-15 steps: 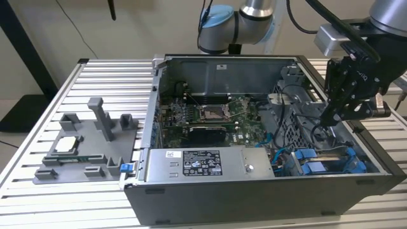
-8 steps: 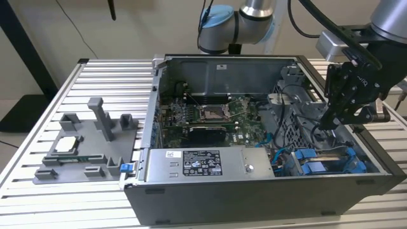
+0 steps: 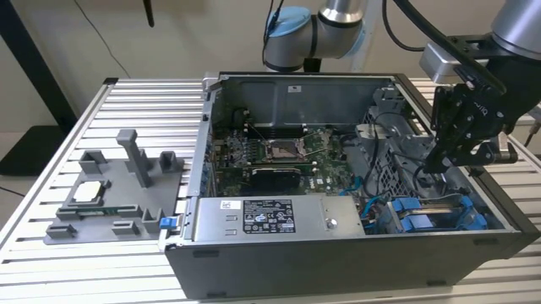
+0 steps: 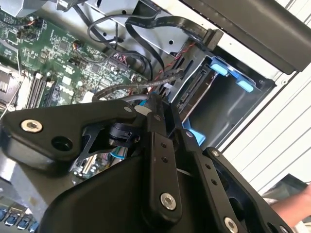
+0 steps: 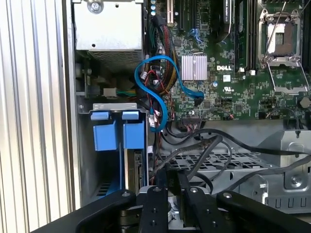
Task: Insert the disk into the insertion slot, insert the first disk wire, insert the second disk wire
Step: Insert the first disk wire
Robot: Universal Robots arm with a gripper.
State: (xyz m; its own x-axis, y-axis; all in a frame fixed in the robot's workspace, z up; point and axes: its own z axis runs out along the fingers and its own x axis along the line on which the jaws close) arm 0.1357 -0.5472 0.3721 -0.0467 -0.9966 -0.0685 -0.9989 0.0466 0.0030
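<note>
Gripper (image 3: 439, 166) lowered into the open computer case (image 3: 338, 259); its 2 fingers (image 5: 154, 204) are drawn nearly together, with black wires (image 5: 206, 148) crossing their tips. The blue-framed disk (image 5: 134, 138) sits in the insertion slot (image 5: 114, 106) just beside the fingertips, toward the case wall.

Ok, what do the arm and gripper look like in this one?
The arm is silver-grey tubing with light-blue joint caps, and black cables run along it. The gripper is black, built of flat linked bars fastened with silver screws.
</note>
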